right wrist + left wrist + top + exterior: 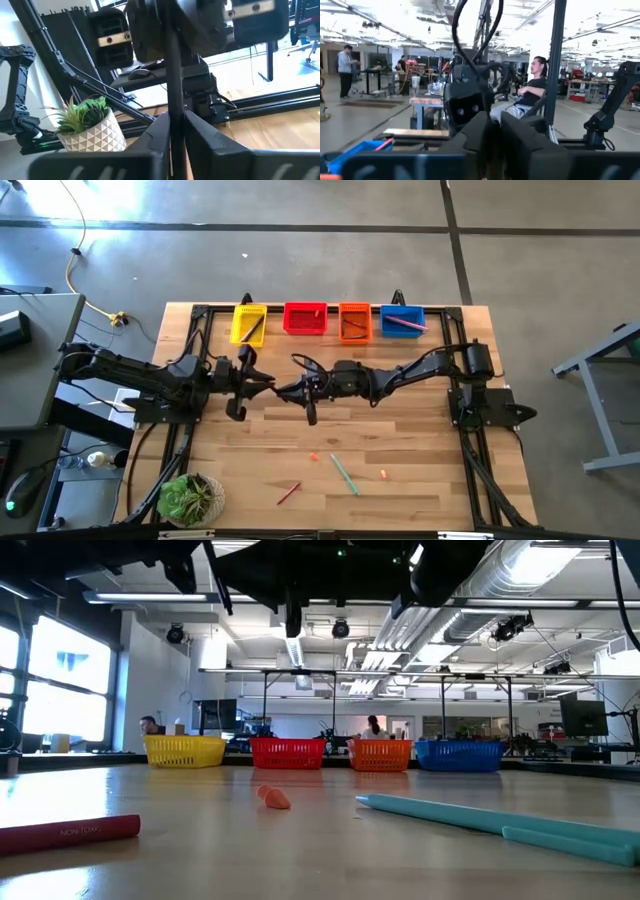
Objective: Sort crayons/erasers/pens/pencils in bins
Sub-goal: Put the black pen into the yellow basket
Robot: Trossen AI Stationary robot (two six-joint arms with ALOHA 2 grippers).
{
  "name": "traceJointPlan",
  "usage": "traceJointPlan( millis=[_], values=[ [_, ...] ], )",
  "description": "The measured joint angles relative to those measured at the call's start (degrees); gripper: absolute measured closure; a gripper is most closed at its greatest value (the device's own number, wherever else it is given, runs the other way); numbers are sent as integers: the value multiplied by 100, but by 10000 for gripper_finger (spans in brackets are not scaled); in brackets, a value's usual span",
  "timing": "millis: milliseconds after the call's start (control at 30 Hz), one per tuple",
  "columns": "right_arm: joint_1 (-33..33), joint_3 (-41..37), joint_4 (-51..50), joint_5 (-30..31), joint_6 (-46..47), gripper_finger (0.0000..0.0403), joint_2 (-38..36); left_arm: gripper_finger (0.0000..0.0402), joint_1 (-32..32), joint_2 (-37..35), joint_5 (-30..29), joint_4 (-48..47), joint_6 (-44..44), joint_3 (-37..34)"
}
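Both arms meet above the middle of the table. My right gripper [288, 390] [172, 137] points level at my left gripper [268, 385] [492, 140] and is shut on a thin black pen [173, 85] that stands upright. The pen's upper part reaches my left gripper's fingers, which stand almost together. At the far edge sit the yellow [248, 323], red [305, 318], orange [354, 321] and blue [402, 320] bins. A red crayon [288, 493], a teal stick [343, 474] and two erasers [313, 457] [383, 474] lie flat near the front. My left gripper closes on the pen's upper part [173, 47], one finger on each side, coming level from the table's left. Its own fingers hide the place of contact in its wrist view. My right gripper pinches the pen's lower part [172, 117] between its two fingers, coming level from the table's right, fingers across the pen. The pen stands upright, lifted clear of the table.
A potted plant [190, 498] stands at the near left corner. Black frame rails [200, 370] run along both sides of the table. Some bins hold sticks, such as a pink one in the blue bin [405, 323]. People are in the room beyond the table.
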Motion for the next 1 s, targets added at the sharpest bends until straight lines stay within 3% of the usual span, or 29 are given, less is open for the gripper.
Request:
traceJointPlan(
  millis=[100,267,467,567,667,767,1000],
  values=[
    [-9,-1,-22,49,30,326,0,388,0,0,38,-26,114,64],
    [-9,-6,-131,203,64,252,0,386,118,-4,59,-344,147,274],
    [-48,-7,-557,290,-88,192,0,392,469,-4,-167,-1721,553,932],
    [-72,-7,-865,616,-257,179,-2,392,738,-2,-357,-2516,756,1298],
    [-68,-7,-1218,1016,-431,178,-2,392,1064,-2,-428,-3162,833,1581],
    [-38,-9,-1619,966,-429,194,-2,392,1527,-9,-697,-3719,799,1784],
    [37,-9,-1925,1120,-580,289,-2,392,2878,48,-790,-4604,450,1830]
  ],
)
